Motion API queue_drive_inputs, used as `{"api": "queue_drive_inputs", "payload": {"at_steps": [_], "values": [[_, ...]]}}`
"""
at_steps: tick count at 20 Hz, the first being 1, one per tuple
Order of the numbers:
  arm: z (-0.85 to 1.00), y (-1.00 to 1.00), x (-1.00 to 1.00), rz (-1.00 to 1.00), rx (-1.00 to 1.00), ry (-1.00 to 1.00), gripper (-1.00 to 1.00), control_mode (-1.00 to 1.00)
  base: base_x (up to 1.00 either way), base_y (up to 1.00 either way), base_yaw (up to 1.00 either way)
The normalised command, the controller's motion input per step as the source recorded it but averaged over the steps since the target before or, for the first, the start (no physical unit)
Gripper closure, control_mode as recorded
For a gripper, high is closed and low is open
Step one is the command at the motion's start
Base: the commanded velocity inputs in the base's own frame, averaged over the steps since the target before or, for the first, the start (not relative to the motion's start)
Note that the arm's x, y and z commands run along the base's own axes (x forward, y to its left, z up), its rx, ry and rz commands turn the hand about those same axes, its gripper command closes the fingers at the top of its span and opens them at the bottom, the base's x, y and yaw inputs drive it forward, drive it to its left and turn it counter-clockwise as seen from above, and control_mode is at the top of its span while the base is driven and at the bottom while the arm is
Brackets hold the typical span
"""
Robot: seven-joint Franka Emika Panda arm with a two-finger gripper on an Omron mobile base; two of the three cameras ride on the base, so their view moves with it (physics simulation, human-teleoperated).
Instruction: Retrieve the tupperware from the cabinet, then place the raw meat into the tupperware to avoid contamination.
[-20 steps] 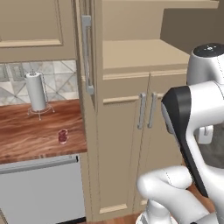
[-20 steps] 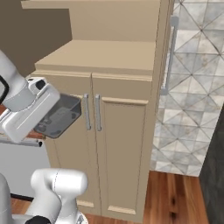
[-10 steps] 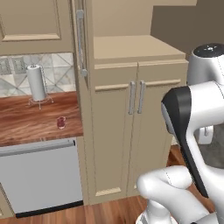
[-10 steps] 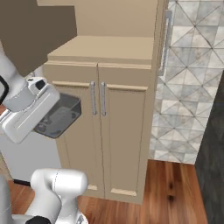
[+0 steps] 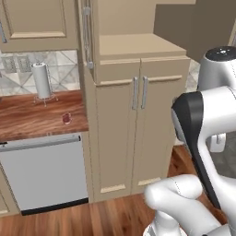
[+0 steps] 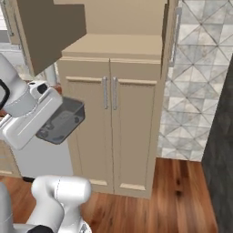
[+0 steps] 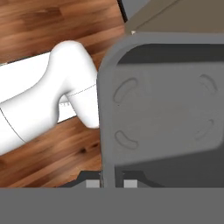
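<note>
Gripping the tupperware [image 6: 61, 122], the pincer [image 7: 112, 183] stays clamped as views shift.

One tupperware [image 6: 61, 122], one raw meat [image 5: 67, 119], one paper-towel roll [image 5: 42, 80].

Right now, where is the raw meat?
The small dark red meat chunk sits on the wooden counter, left base view, between the paper towel roll and the counter's front edge.

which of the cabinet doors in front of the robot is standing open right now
The upper door of the tall pantry cabinet, swung out to the left above the ledge in the right base view. The two lower doors beneath the ledge are shut, handles side by side.
</note>
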Motion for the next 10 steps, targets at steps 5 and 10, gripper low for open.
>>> {"api": "queue_drive_inputs", "payload": {"at_steps": [5,10], "values": [[0.00,0.00,0.00,0.00,0.00,0.00,1.00,1.00,-0.34,0.64,0.00],[0.00,0.00,0.00,0.00,0.00,0.00,1.00,1.00,-0.19,0.73,0.00]]}}
